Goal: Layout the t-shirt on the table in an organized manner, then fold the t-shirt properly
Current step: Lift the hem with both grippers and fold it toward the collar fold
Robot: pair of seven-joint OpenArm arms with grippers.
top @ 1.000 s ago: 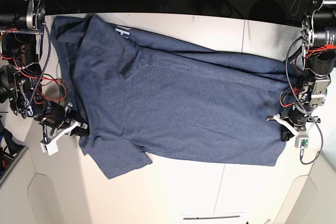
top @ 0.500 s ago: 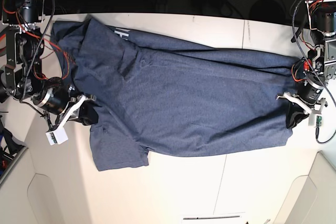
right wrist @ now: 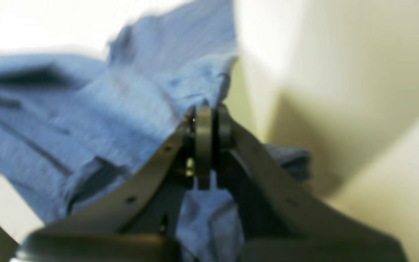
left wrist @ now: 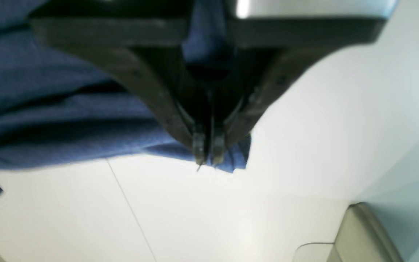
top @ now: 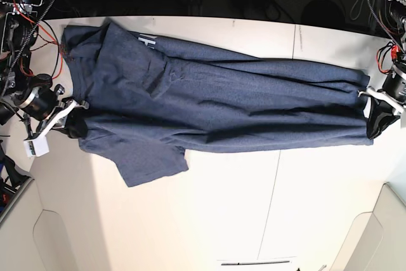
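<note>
Base view shows you the right gripper (top: pixel 75 118) at nine o'clock, clamped onto the t-shirt (top: pixel 216 106) at its shoulder edge. From there the t-shirt stretches taut across the tabletop (top: pixel 254 207) as a long band, one sleeve drooping toward seven o'clock and a bit of white lettering showing near eleven. At three o'clock you have the left gripper (top: pixel 375 117) pinched tight on the hem corner, jaws together around the fabric.

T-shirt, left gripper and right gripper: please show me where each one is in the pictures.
t-shirt (top: pixel 216 103), base view, middle of the spread blue cloth.
left gripper (left wrist: pixel 208 145), left wrist view, between the closed fingertips.
right gripper (right wrist: pixel 204 120), right wrist view, between the closed fingertips.
</note>
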